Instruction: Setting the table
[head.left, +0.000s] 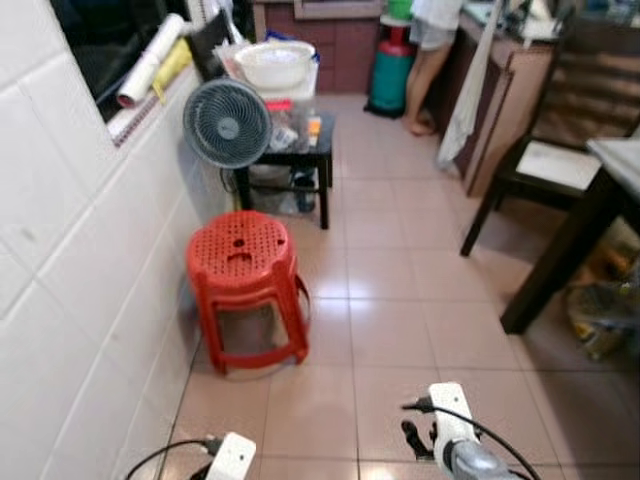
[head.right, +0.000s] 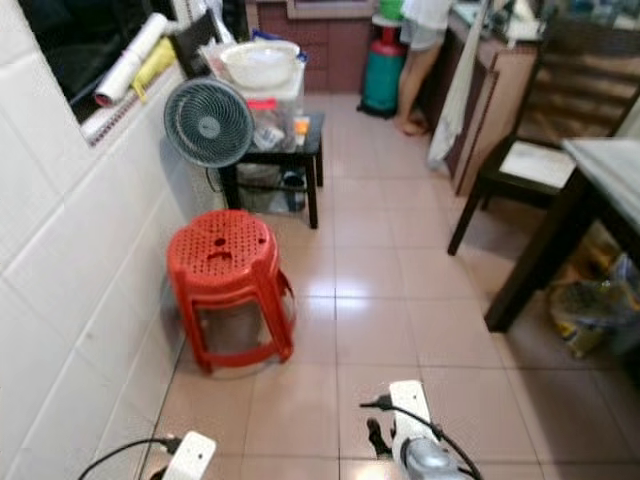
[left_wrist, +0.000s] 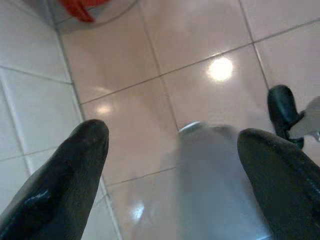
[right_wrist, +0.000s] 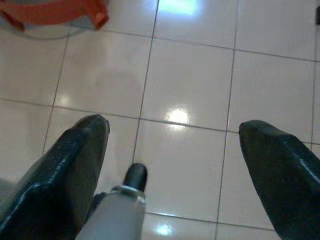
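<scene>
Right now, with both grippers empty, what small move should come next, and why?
Probably walk forward and turn right toward the dark table. Both the left gripper and the right gripper hang open over bare floor tiles, and the red stool stands to the left, out of the way.

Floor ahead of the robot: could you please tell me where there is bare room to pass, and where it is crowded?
The tiled floor is bare between the red stool and the dark table leg, running on towards the person. It is crowded along the wall: fan, and a black side table loaded with a basin.
</scene>
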